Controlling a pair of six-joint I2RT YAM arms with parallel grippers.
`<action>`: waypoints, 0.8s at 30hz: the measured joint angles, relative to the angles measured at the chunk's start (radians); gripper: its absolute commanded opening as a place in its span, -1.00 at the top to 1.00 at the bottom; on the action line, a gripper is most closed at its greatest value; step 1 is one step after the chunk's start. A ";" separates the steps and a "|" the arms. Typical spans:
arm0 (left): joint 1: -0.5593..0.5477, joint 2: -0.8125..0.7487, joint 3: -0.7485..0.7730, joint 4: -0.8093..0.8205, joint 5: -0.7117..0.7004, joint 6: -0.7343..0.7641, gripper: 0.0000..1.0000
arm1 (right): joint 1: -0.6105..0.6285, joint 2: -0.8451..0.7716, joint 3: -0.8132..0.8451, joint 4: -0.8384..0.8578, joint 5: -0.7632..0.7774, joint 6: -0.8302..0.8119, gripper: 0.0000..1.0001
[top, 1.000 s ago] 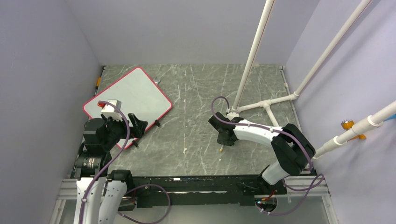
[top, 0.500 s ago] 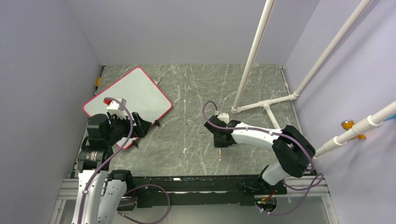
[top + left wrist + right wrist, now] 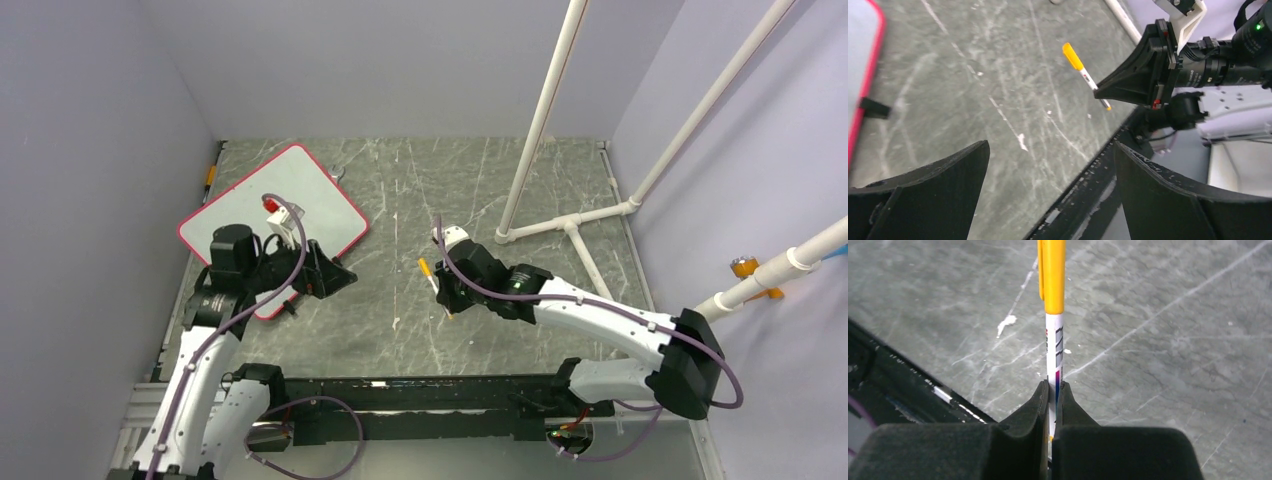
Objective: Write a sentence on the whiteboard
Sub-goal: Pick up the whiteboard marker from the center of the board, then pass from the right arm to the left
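Observation:
The whiteboard (image 3: 275, 205) lies flat at the far left of the table, white with a red frame; its corner shows in the left wrist view (image 3: 860, 55). No writing shows on it; the sentence is not in view. My right gripper (image 3: 441, 291) is shut on a marker with an orange cap (image 3: 426, 268) and holds it tilted above the table's middle. In the right wrist view the marker (image 3: 1054, 295) stands up from the closed jaws (image 3: 1054, 389). My left gripper (image 3: 340, 279) is open and empty, right of the whiteboard's near corner, facing the marker (image 3: 1082, 74); its fingers (image 3: 923, 190) are wide apart.
White pipes (image 3: 572, 225) stand on the table at the right and rise to the back. A black rail (image 3: 420, 385) runs along the near edge. Black clips (image 3: 336, 265) lie beside the whiteboard's frame. Purple walls close in both sides.
My right arm has swung left toward the table's middle and lifted the marker off the table. My left gripper has moved right, off the whiteboard's near corner, turning toward the marker.

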 measured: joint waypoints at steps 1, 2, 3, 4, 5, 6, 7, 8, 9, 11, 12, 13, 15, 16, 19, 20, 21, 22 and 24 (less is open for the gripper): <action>-0.007 0.019 0.002 0.008 0.028 -0.008 -0.94 | 0.004 -0.016 0.001 0.006 -0.008 -0.017 1.00; -0.017 0.038 0.003 0.017 0.053 -0.014 -0.92 | 0.006 -0.031 0.001 0.011 -0.020 -0.034 1.00; -0.026 0.050 0.005 0.022 0.071 -0.019 -0.90 | 0.009 -0.044 0.001 0.015 -0.029 -0.047 1.00; -0.034 0.059 0.007 0.027 0.088 -0.025 -0.87 | 0.011 -0.057 0.001 0.021 -0.036 -0.058 1.00; -0.045 0.067 0.008 0.038 0.108 -0.030 -0.85 | 0.012 -0.069 0.002 0.025 -0.045 -0.067 1.00; -0.055 0.072 0.012 0.048 0.126 -0.039 -0.84 | 0.013 -0.076 0.002 0.028 -0.052 -0.074 1.00; -0.065 0.079 0.017 0.059 0.141 -0.048 -0.82 | 0.015 -0.084 0.003 0.031 -0.059 -0.082 1.00; -0.077 0.089 0.023 0.071 0.152 -0.055 -0.82 | 0.016 -0.090 0.004 0.032 -0.067 -0.089 1.00; -0.090 0.099 0.032 0.081 0.162 -0.064 -0.81 | 0.018 -0.095 0.006 0.032 -0.075 -0.093 1.00; -0.119 0.124 0.053 0.097 0.171 -0.079 -0.81 | 0.022 -0.104 0.008 0.035 -0.085 -0.105 1.00; -0.132 0.136 0.063 0.105 0.172 -0.082 -0.80 | 0.026 -0.108 0.010 0.035 -0.091 -0.110 1.00; -0.145 0.148 0.074 0.108 0.172 -0.087 -0.77 | 0.029 -0.113 0.011 0.035 -0.101 -0.116 1.00; -0.167 0.175 0.097 0.113 0.179 -0.094 -0.73 | 0.037 -0.122 0.017 0.035 -0.121 -0.128 1.00; -0.176 0.192 0.107 0.116 0.188 -0.095 -0.71 | 0.040 -0.128 0.019 0.035 -0.133 -0.133 1.00; -0.201 0.243 0.130 0.115 0.210 -0.095 -0.65 | 0.048 -0.149 0.026 0.039 -0.168 -0.148 1.00; -0.207 0.257 0.132 0.115 0.214 -0.095 -0.62 | 0.050 -0.155 0.027 0.040 -0.181 -0.150 1.00; -0.216 0.271 0.135 0.114 0.220 -0.095 -0.60 | 0.053 -0.160 0.029 0.042 -0.191 -0.154 1.00; -0.222 0.280 0.136 0.115 0.224 -0.095 -0.57 | 0.056 -0.165 0.033 0.042 -0.203 -0.157 1.00; -0.243 0.299 0.136 0.116 0.234 -0.099 -0.51 | 0.064 -0.172 0.043 0.042 -0.222 -0.162 1.00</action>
